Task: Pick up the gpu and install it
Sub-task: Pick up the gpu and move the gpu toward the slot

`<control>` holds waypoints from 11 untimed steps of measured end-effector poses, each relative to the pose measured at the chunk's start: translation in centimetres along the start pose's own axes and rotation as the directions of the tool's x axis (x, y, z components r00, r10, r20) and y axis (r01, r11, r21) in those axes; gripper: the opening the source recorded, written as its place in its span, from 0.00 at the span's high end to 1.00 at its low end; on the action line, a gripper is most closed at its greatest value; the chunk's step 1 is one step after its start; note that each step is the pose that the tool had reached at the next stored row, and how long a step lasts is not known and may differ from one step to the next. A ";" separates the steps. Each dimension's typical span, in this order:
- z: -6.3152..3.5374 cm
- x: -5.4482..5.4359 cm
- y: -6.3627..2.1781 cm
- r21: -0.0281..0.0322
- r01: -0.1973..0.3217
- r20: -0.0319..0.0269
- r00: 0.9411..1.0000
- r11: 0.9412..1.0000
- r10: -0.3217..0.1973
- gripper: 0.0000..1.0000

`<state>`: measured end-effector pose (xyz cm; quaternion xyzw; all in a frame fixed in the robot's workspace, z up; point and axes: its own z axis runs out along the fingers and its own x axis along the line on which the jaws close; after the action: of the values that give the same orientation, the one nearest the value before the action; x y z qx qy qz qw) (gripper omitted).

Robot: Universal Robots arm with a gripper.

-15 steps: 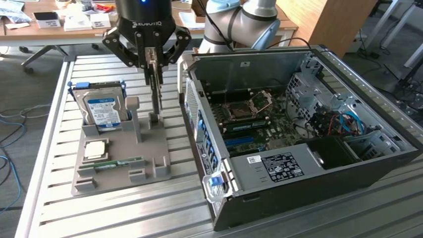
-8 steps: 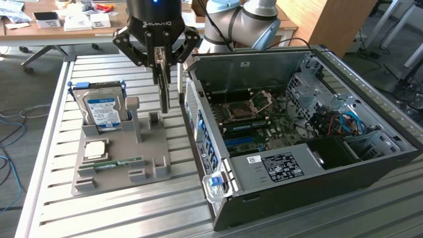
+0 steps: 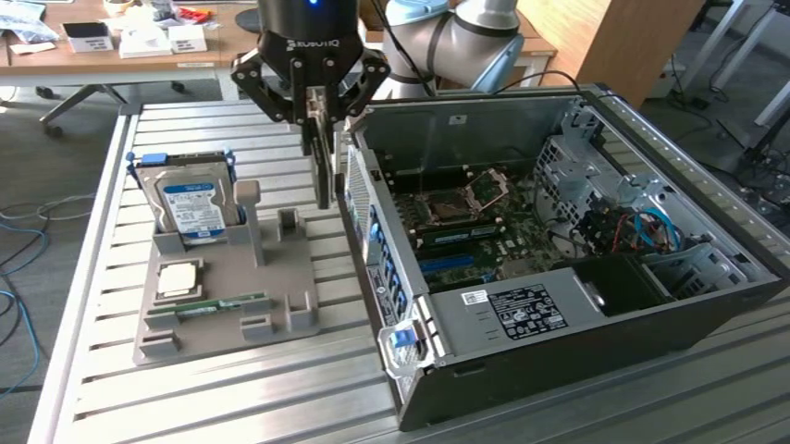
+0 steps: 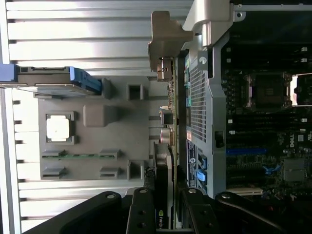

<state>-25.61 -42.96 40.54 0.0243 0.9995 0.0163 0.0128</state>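
Note:
My gripper is shut on the gpu, which hangs edge-on and upright below the fingers. It is lifted above the strip of table between the grey parts holder and the rear wall of the open computer case. In the wrist view the gpu runs away from my gripper between the two black fingers. An NVIDIA mark shows near the grip and the silver end bracket sits at the far end. The card lies just outside the case's perforated rear panel.
The grey holder carries a hard drive with a blue-white label, a square processor chip and a narrow green RAM stick. Inside the case lies the motherboard with blue slots. A cluttered desk stands behind the slatted metal table.

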 end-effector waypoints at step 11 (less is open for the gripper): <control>-0.44 -1.9 0.15 0.000 0.000 0.000 1.000 1.000 0.000 0.73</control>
<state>-23.69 -42.93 41.03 0.0243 0.9995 0.0163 0.0128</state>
